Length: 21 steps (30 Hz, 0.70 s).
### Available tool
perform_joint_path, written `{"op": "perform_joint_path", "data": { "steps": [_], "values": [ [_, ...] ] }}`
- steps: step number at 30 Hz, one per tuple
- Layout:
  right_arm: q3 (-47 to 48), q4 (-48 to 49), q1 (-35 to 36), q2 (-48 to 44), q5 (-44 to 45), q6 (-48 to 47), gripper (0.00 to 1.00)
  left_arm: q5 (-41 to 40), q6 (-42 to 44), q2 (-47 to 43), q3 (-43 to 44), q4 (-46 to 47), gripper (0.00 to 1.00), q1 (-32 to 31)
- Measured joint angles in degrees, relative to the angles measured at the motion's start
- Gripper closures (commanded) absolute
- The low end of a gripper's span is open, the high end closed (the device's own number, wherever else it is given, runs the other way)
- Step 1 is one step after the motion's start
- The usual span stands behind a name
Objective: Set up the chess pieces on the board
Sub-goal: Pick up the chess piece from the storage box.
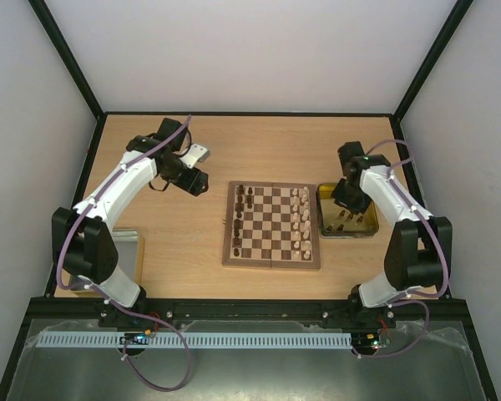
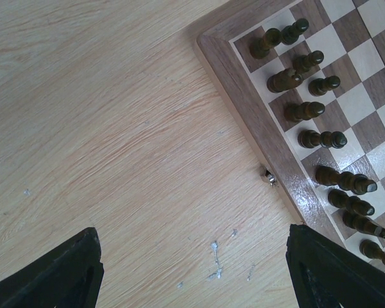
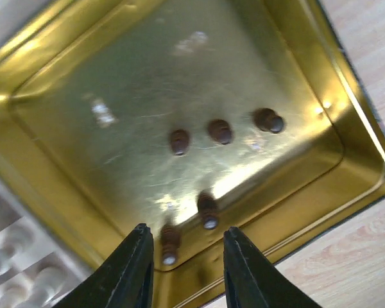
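The worktop (image 1: 259, 142) is pale wood-grain laminate. The board (image 1: 271, 264) lies flat near its middle, its edges square to the worktop's. Just beside it on the right sits a shiny yellow tray (image 1: 351, 235); whether the two touch is unclear. Near the left front corner lies a grey open tray (image 1: 129, 251), only partly visible. A few white specks (image 2: 213, 247) mark the bare surface beside the board.

A lab test cell (white walls (image 1: 250, 50), black frame posts (image 1: 67, 57)).
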Motion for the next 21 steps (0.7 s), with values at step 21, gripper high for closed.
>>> {"op": "perform_joint_path", "data": {
  "steps": [21],
  "values": [
    [-5.3,11.3,-10.8,8.1,-11.8,-0.5,0.75,-0.1,0.0,0.7,0.6,-0.1,0.22,-0.4]
  ]
}}
